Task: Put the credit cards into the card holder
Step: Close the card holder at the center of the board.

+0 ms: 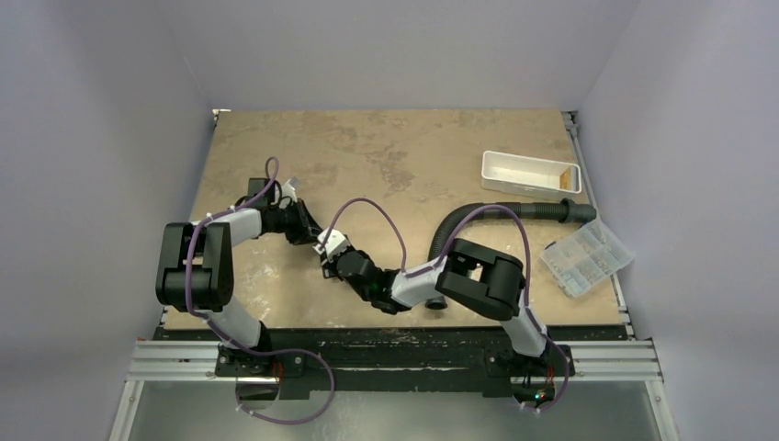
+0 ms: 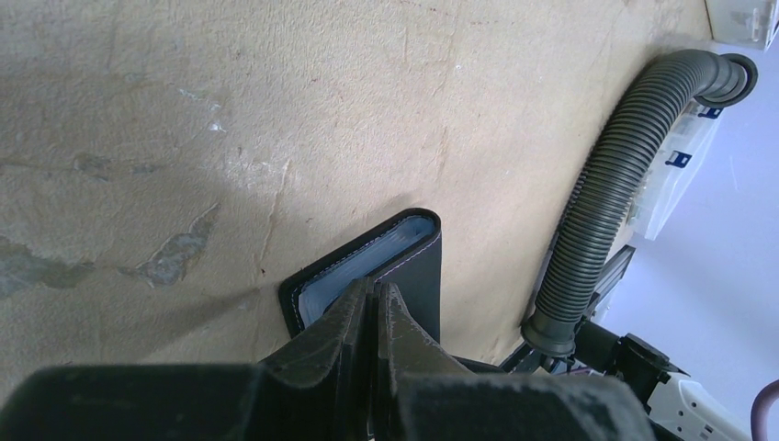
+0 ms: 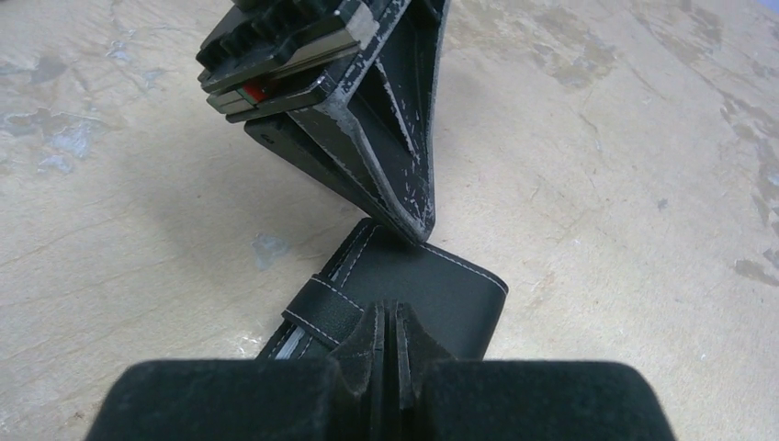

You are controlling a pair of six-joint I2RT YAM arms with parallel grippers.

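The black card holder (image 3: 432, 289) lies closed on the table, its strap (image 3: 323, 310) across one edge. Pale card edges (image 2: 363, 265) show inside its open side, and a grey sliver of the credit cards (image 3: 292, 342) shows in the right wrist view. My left gripper (image 2: 373, 289) is shut with its tips pinching the holder's far edge; it also shows in the right wrist view (image 3: 415, 225). My right gripper (image 3: 387, 317) is shut, tips over the holder's near face. From above, the left gripper (image 1: 315, 234) and the right gripper (image 1: 325, 248) meet and hide the holder.
A white tray (image 1: 531, 174) sits at the back right. A clear compartment box (image 1: 586, 256) lies at the right edge. A grey corrugated hose (image 1: 514, 211) curves across the right half, and it shows in the left wrist view as the hose (image 2: 602, 197).
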